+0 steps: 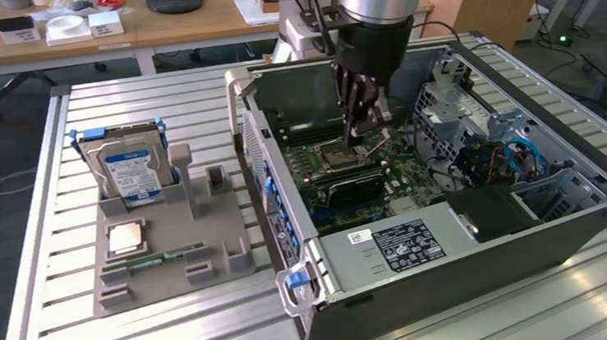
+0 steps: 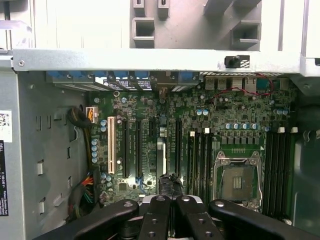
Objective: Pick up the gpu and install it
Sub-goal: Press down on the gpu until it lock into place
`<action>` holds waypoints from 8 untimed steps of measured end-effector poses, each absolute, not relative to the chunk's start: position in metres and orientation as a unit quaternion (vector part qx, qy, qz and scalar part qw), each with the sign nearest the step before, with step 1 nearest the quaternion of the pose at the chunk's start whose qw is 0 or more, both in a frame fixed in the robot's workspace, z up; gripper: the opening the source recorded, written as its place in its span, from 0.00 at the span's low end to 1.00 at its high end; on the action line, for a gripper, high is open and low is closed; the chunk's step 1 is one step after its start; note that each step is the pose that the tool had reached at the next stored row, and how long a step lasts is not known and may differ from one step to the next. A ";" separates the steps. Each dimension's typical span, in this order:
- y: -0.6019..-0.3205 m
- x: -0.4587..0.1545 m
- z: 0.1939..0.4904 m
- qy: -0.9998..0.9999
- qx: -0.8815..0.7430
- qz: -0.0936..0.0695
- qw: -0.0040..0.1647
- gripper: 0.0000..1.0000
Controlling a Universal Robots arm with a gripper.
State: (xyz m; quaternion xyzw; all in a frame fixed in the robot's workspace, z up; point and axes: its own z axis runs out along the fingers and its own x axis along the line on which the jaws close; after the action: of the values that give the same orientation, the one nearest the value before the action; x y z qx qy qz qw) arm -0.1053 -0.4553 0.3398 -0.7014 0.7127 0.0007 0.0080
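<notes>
The gpu (image 1: 345, 188), a flat card with a black cooler and a green edge, stands on its edge on the motherboard (image 1: 391, 166) inside the open computer case (image 1: 474, 237). My gripper (image 1: 356, 136) hangs inside the case just above the card, toward the case's back wall. Its black fingers are shut together with nothing visible between them. In the wrist view the fingertips (image 2: 158, 201) meet over the row of expansion slots (image 2: 135, 150), and a dark part that may be the card's top edge (image 2: 170, 184) shows just beyond them. I cannot tell whether the tips touch the card.
A grey parts holder (image 1: 168, 248) on the exterior view's left carries a silver hard drive (image 1: 130, 170), a processor (image 1: 125, 236) and a memory stick (image 1: 163, 256). The empty processor socket (image 2: 239, 181), the power supply (image 1: 398, 244) and drive cages (image 1: 499, 145) crowd the case.
</notes>
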 end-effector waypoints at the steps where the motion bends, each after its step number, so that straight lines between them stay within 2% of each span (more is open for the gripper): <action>1: -0.455 -0.105 0.339 0.713 -0.701 0.001 0.008 0.11; 8: -0.455 -0.104 0.337 0.713 -0.701 0.001 0.008 0.11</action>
State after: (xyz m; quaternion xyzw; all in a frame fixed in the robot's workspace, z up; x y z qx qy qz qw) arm -0.1040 -0.4553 0.3367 -0.7014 0.7127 0.0007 0.0082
